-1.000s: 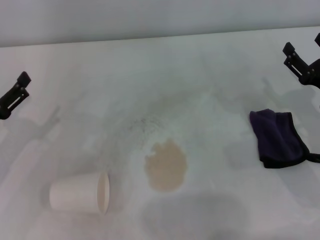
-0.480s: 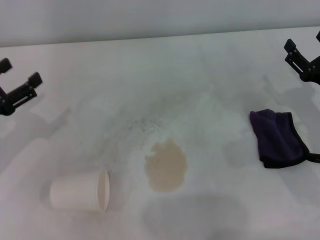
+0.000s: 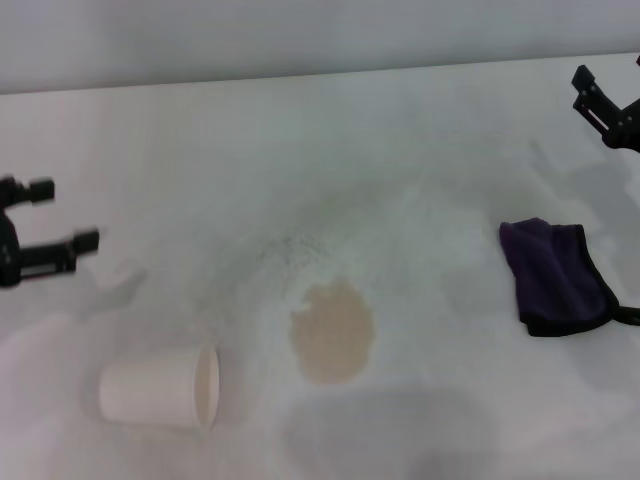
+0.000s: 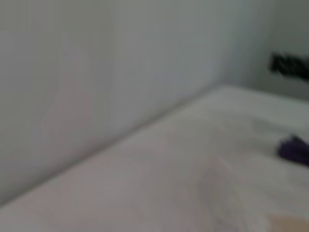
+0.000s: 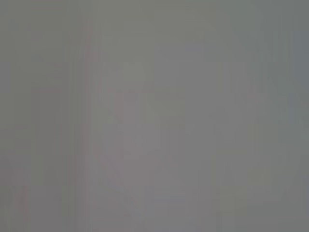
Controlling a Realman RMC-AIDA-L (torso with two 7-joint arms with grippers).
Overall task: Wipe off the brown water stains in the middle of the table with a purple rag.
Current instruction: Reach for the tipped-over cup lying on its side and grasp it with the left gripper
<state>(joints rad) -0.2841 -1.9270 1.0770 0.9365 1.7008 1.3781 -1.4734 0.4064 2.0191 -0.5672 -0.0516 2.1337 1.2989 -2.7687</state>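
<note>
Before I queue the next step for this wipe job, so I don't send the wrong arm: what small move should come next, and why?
Probably bring the left hand down toward the tipped paper cup. The rag lies untouched on the table just below the right hand, while the brown water stains sit unwiped mid-table. The left hand is open and far off at the opposite edge, nearer the tipped paper cup.

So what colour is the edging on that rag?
Black edging around the dark purple rag, clearest in the head view.

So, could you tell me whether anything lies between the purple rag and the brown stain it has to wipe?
Nothing visible does. Only bare table lies between the purple rag and the brown water stains. The paper cup lies on the stain's left side.
</note>
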